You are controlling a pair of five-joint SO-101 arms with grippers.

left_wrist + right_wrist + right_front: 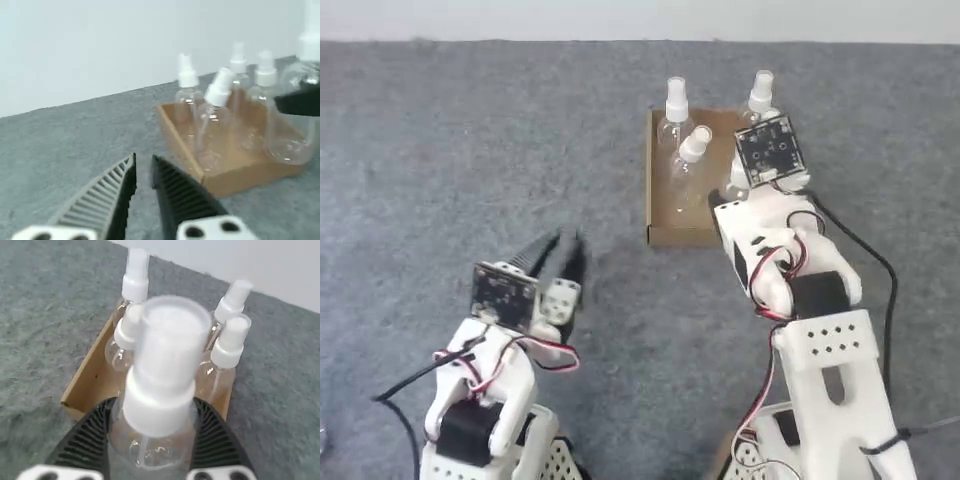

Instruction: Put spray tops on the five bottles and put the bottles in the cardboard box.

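**High view.** A shallow brown cardboard box sits on the grey felt-covered bench, toward the far side. Clear plastic bottles with white spray tops stand in it. Two are at its left side and a third is at the far right corner. Their long axes run up and down and the tops point upward. The right arm reaches over the near right part of the box. The left arm is well apart from the box, and the left gripper is raised well above bare bench with its black ribbed jaws pointing toward the box.

**Left wrist view.** The left gripper has its jaws slightly parted with nothing between them. Beyond it, four bottles stand inside the cardboard box. Three are upright, and one leans with its top tipped sideways. A fifth, the held bottle, is upright at the box's near right corner with a dark jaw clamped across its shoulder. Whether its base touches the box floor cannot be told.

**Right wrist view.** The right gripper has its jaws closed on the body of the held bottle, one on each side. The bottle's long axis is vertical and its white spray top points straight up toward the camera. Beneath and beyond it, four capped bottles stand in the box.
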